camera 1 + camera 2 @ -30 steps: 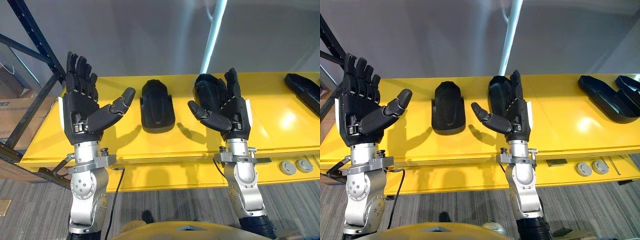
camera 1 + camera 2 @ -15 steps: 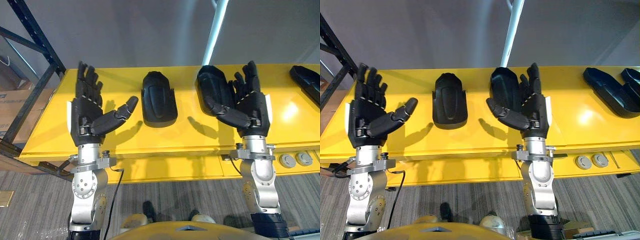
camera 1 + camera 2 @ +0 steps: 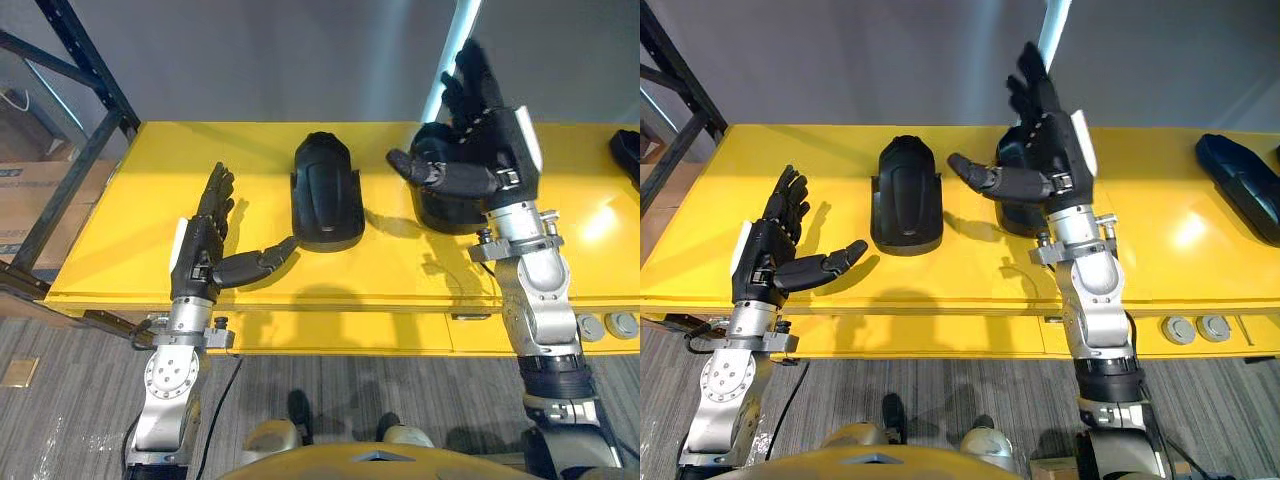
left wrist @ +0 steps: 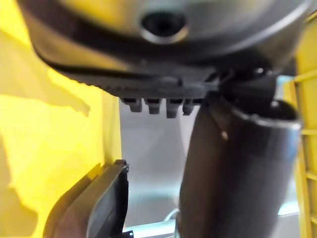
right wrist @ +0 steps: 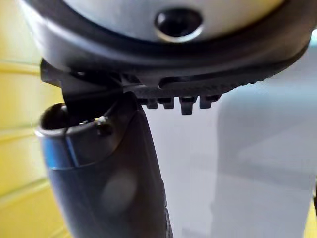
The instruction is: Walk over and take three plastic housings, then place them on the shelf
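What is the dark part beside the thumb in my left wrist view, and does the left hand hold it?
Observer: A black plastic housing lying on the yellow table; the left hand is open beside it, holding nothing.
Operator: And the other arm?
Observer: The right hand is open and empty, raised above a second housing.
Operator: Any others?
Observer: A third housing lies at the table's right end.
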### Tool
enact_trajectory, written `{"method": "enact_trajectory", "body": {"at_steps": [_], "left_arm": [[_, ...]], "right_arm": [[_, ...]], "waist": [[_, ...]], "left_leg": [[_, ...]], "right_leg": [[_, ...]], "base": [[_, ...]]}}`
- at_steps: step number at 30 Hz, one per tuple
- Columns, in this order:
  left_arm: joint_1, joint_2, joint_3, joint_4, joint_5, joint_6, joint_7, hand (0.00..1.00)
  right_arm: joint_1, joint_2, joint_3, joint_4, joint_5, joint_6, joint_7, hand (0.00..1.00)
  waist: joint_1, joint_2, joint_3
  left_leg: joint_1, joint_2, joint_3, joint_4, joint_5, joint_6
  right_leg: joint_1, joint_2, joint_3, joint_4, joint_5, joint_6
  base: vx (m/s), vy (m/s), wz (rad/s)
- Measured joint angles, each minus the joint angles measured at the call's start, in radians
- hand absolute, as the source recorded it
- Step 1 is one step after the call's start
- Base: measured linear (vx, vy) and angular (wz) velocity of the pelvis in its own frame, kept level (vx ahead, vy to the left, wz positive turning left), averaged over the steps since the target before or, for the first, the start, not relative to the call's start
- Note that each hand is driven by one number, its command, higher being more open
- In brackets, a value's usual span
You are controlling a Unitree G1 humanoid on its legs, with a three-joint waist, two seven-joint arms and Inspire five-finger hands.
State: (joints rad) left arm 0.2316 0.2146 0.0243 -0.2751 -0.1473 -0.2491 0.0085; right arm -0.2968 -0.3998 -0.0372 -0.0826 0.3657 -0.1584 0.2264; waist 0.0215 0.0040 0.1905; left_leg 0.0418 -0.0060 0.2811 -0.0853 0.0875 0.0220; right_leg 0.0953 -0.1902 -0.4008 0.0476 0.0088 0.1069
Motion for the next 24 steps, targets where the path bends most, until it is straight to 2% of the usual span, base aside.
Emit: {"method": "enact_trajectory", "body": {"at_steps": [3, 9, 17, 24], "left_arm": [[-0.008, 0.022, 0.0, 0.0, 0.0, 0.0, 0.009, 1.0], [-0.035, 0.027, -0.002, 0.0, 0.002, 0.0, 0.004, 1.0], [-0.039, 0.037, -0.054, 0.002, 0.037, 0.0, -0.076, 1.0], [-0.048, 0.041, -0.11, 0.002, 0.082, 0.001, -0.074, 1.0]], "right_arm": [[-0.035, -0.003, 0.062, 0.119, -0.002, 0.068, 0.021, 1.0], [-0.073, -0.003, 0.077, 0.217, -0.005, 0.143, 0.012, 1.0], [-0.128, -0.003, 0.088, 0.249, -0.047, 0.156, -0.016, 1.0], [-0.196, -0.003, 0.117, 0.289, -0.047, 0.176, -0.013, 1.0]], "waist": [[0.007, 0.002, 0.013], [0.015, 0.018, 0.059], [0.009, 0.021, 0.066], [0.007, 0.039, 0.08]], "left_leg": [[-0.001, -0.001, -0.009, 0.0, 0.003, -0.001], [-0.021, -0.001, -0.029, -0.003, 0.016, -0.003], [-0.034, -0.002, -0.055, 0.0, 0.032, 0.004], [-0.035, -0.001, -0.055, -0.001, 0.033, -0.004]], "right_leg": [[0.001, -0.001, -0.003, 0.006, -0.003, -0.004], [-0.015, -0.003, -0.015, 0.023, -0.007, -0.005], [-0.024, -0.005, -0.025, 0.042, -0.02, -0.01], [-0.04, -0.011, -0.014, 0.074, -0.035, -0.008]], "base": [[-0.01, 0.01, 0.09], [-0.03, 0.008, 0.1], [0.02, -0.009, 0.11], [-0.01, -0.004, -0.01]]}}
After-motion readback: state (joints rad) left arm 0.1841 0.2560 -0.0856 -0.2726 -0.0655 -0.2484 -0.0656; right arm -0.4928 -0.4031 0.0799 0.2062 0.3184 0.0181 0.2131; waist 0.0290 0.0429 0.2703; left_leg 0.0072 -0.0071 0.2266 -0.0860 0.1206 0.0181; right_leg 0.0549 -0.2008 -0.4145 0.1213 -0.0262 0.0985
